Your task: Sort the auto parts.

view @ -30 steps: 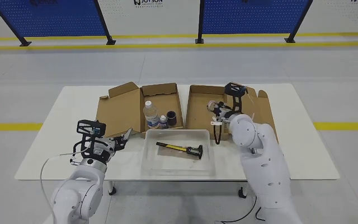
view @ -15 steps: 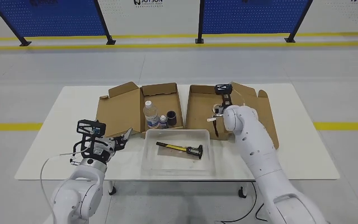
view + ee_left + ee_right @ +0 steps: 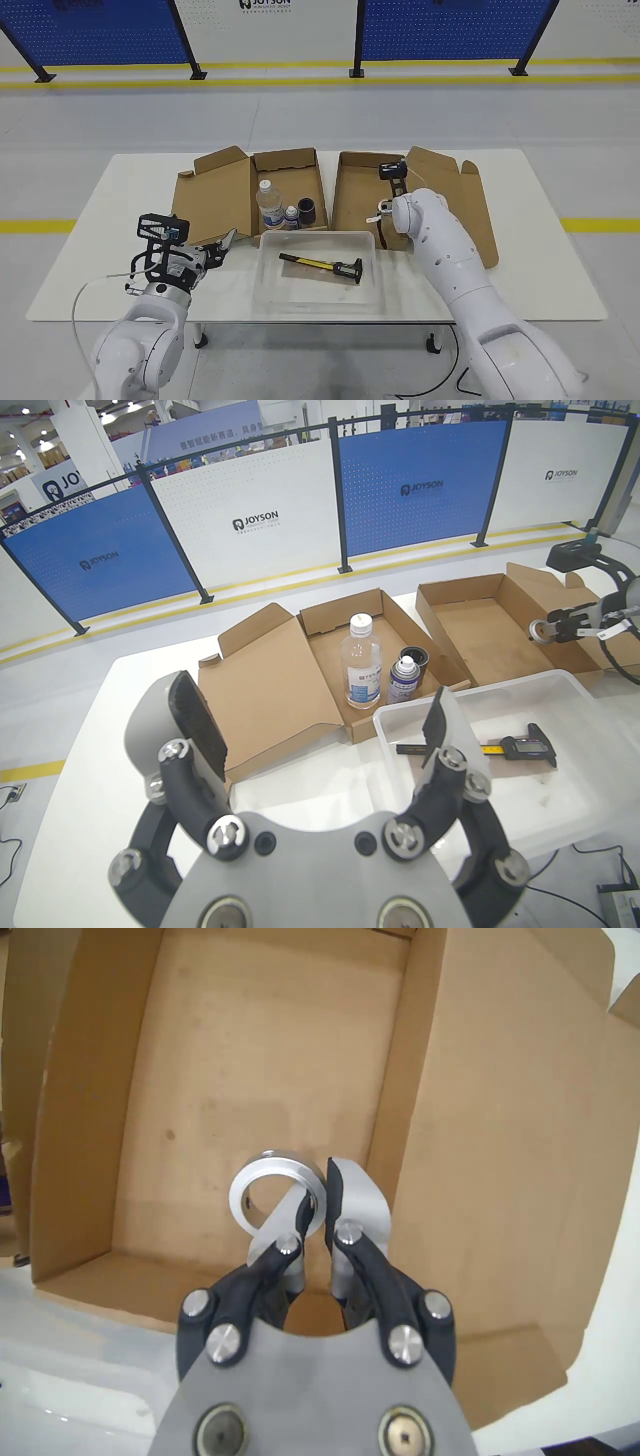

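The right fingers point(image 3: 360, 1198) are nearly closed, pinching the wall of a silver ring point(image 3: 237, 1195); one finger appears to pass through the bore while the other presses on the outside. The ring hangs tilted above the bare floor of the right box point(image 3: 260, 1053), close to one side wall and toward the box's near end, touching no cardboard.

The step in hand looks like setting this ring down in the right box. To do it well, the arm likely needs to bring the ring down close to the floor before letting go, since a round metal part dropped from a height could bounce or roll. It should also stay clear of the side wall, and the fingers should open only a little, so the inner finger slips out of the bore without dragging the ring along.

The left fingers point(image 3: 192, 720) are spread wide with nothing between them, held above the table point(image 3: 100, 725) on its left side, just beside the left box point(image 3: 325, 635). That box holds a bottle point(image 3: 361, 670), a spray can point(image 3: 404, 680) and a black cylinder point(image 3: 417, 660), standing upright and close together. In front of both boxes, a clear tray point(image 3: 525, 800) holds a caliper point(image 3: 525, 747).
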Controlling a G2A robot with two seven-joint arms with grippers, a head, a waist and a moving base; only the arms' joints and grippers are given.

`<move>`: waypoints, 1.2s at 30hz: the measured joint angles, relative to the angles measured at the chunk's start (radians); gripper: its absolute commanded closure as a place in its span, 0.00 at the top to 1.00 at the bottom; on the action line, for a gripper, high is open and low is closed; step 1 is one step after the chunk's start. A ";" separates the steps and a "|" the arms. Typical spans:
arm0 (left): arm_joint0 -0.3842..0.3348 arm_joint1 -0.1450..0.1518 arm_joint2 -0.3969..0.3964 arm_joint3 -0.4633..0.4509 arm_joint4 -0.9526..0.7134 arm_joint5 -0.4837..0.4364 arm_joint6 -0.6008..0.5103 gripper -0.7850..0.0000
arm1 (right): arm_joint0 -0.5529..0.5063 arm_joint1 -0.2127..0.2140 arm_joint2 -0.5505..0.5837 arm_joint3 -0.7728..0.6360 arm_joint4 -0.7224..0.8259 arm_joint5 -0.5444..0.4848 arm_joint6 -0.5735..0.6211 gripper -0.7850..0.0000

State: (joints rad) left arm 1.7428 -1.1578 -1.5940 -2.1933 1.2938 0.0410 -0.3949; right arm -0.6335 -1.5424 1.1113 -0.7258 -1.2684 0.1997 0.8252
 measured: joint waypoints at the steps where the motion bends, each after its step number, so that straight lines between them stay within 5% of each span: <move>1: 0.000 0.000 0.000 0.000 0.000 0.000 0.000 1.00 | 0.004 -0.001 -0.002 0.009 0.001 0.000 -0.002 0.10; 11: 0.000 0.000 0.000 0.000 0.000 0.000 0.000 1.00 | 0.023 -0.011 -0.011 0.056 0.021 -0.019 -0.018 0.30; 22: 0.000 0.000 0.000 0.000 0.000 0.000 0.000 1.00 | -0.019 0.010 0.032 -0.119 0.036 -0.105 -0.007 0.33; 28: 0.000 0.000 0.000 0.000 0.000 0.000 0.000 1.00 | -0.147 0.052 0.104 -0.445 0.044 -0.290 0.126 0.38; 36: 0.000 0.000 0.000 0.000 0.000 0.000 0.000 1.00 | -0.325 0.099 0.182 -0.802 0.222 -0.659 0.369 0.49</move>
State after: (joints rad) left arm 1.7428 -1.1578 -1.5940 -2.1933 1.2938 0.0410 -0.3949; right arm -0.9589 -1.4430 1.2935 -1.5280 -1.0461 -0.4593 1.1944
